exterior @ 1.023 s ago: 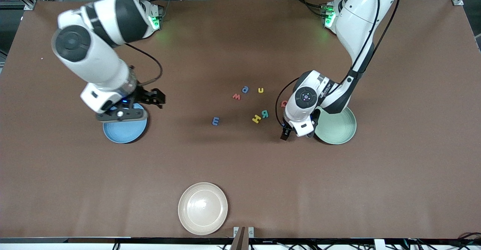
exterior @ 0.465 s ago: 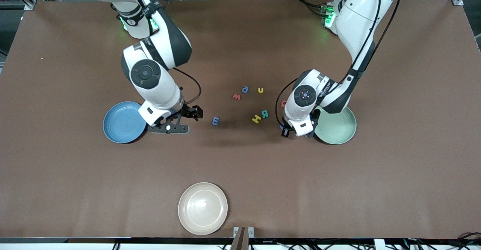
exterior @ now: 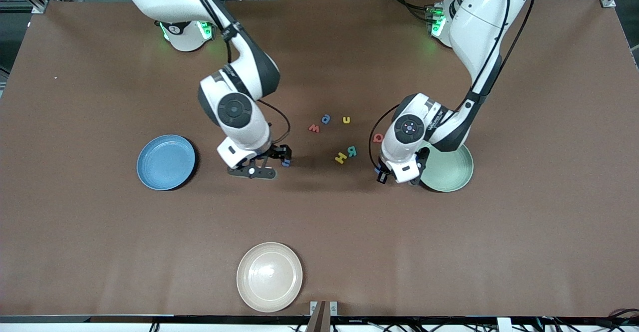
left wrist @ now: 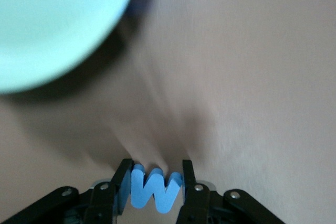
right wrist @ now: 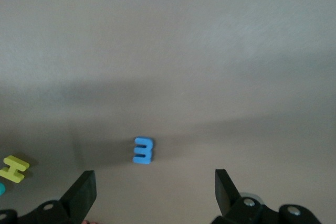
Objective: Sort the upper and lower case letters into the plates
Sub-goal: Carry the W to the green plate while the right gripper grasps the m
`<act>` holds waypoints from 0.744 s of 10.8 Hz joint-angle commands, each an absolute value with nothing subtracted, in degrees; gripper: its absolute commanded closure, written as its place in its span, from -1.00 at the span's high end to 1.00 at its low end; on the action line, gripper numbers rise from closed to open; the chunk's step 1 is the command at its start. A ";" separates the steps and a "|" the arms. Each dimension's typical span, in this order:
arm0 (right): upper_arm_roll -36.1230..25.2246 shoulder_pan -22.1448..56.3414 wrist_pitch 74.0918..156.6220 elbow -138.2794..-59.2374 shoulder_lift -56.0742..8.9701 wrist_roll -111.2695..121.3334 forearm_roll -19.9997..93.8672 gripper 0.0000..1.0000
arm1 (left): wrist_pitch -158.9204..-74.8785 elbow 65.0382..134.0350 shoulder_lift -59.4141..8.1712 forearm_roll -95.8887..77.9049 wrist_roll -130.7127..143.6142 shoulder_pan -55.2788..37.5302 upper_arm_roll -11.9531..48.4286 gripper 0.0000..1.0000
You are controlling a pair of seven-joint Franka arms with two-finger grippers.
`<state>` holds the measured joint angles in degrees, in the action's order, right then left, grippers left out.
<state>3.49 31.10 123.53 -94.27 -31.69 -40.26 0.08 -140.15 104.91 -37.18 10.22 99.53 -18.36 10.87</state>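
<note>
Left gripper point(left wrist: 156, 181) is clamped on a blue W point(left wrist: 155, 192), the letter pinched flat between its two black fingers point(left wrist: 124, 179). In the front view this gripper point(exterior: 382, 176) sits low at the table, just beside the rim of the pale green plate point(exterior: 452, 172), on the side toward the right arm's end. The left wrist view shows that plate point(left wrist: 47, 24) close by; whether the W is lifted clear of the table I cannot tell.

Right gripper point(exterior: 282, 161) is over a second blue letter point(right wrist: 143, 150) that lies flat on the table. Its jaws stand wide apart, and nothing is between them but bare table, with the letter just ahead of the gap.

Between the two grippers lie a yellow H point(exterior: 340, 158) and a teal R point(exterior: 352, 151), touching or nearly so. A red Q point(exterior: 378, 137) lies beside the left arm's wrist. Farther from the front camera sit a red w point(exterior: 313, 128), a blue round letter point(exterior: 325, 118) and a yellow u point(exterior: 346, 120).

The blue plate point(exterior: 165, 162) lies toward the right arm's end, with no letter showing in it. A cream-white plate point(exterior: 269, 277) lies nearest the front camera, well apart from the letters.
</note>
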 commanded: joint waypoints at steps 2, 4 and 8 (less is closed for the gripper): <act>3.43 32.95 126.46 -93.43 -35.14 -44.46 -0.53 0.91 | -125.90 105.03 -29.38 10.21 86.18 -13.20 11.60 -1.00; 3.34 34.36 128.49 -93.43 -36.91 -46.49 -1.05 0.67 | -120.35 105.38 -26.73 8.18 76.52 -10.30 11.51 -1.00; 3.25 34.19 135.24 -97.98 -38.14 -46.58 -1.58 0.56 | -119.44 108.11 -25.67 9.40 63.90 -6.34 11.51 0.99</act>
<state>3.31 34.15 131.66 -95.44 -38.09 -45.07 -0.49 -119.39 106.63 -27.16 9.46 66.90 -7.71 10.98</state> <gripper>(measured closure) 0.216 0.568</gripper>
